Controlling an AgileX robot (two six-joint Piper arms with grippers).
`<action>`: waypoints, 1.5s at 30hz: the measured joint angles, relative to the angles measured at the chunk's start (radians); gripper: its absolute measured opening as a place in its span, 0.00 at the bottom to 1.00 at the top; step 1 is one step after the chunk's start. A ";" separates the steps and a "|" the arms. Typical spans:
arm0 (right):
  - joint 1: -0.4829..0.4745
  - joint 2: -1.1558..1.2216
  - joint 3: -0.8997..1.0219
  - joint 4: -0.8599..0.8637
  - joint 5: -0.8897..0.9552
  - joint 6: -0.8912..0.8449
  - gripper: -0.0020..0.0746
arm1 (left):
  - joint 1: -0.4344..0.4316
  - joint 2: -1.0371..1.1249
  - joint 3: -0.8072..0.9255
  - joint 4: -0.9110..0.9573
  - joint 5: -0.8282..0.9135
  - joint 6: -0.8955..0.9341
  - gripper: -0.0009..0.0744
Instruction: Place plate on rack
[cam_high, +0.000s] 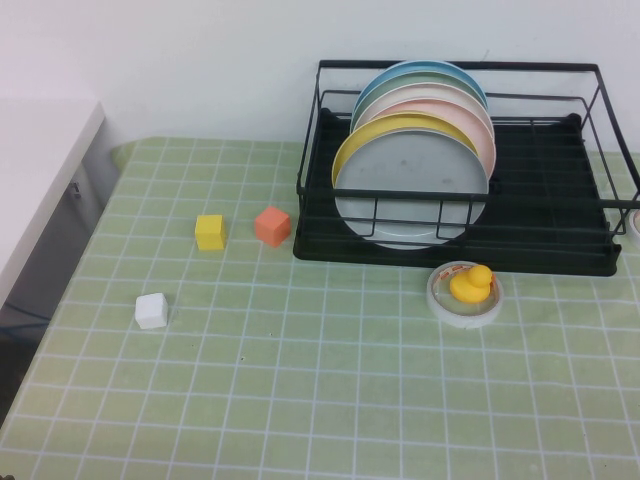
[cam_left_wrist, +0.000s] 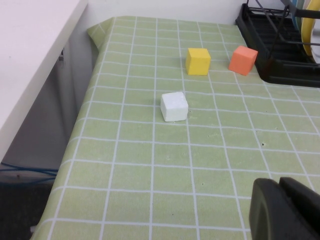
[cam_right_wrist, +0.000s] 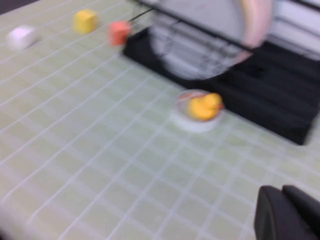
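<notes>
The light grey plate (cam_high: 410, 185) stands on edge in the front slot of the black wire rack (cam_high: 560, 255), leaning against a yellow plate (cam_high: 345, 150), with pink, green and blue plates behind. Neither arm shows in the high view. In the left wrist view my left gripper (cam_left_wrist: 279, 186) is shut and empty, high over the green mat near the front left, far from the rack (cam_left_wrist: 270, 47). In the right wrist view my right gripper (cam_right_wrist: 281, 192) is shut and empty, above the mat in front of the rack (cam_right_wrist: 280, 95) and the grey plate (cam_right_wrist: 200, 30).
A yellow cube (cam_high: 210, 231), an orange cube (cam_high: 272, 225) and a white cube (cam_high: 151, 310) lie left of the rack. A yellow rubber duck on a small white dish (cam_high: 465, 293) sits just before the rack. The table's left edge drops beside a white counter (cam_high: 40, 170).
</notes>
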 joint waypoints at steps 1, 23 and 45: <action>-0.040 -0.018 0.000 0.002 0.000 0.000 0.03 | 0.000 0.000 0.000 0.000 0.000 0.000 0.01; -0.380 -0.105 0.004 -0.025 -0.004 0.002 0.03 | 0.000 0.000 0.000 0.000 0.000 0.000 0.01; -0.182 -0.105 0.421 -0.410 -0.468 0.431 0.02 | 0.000 0.000 0.000 0.000 0.000 0.000 0.01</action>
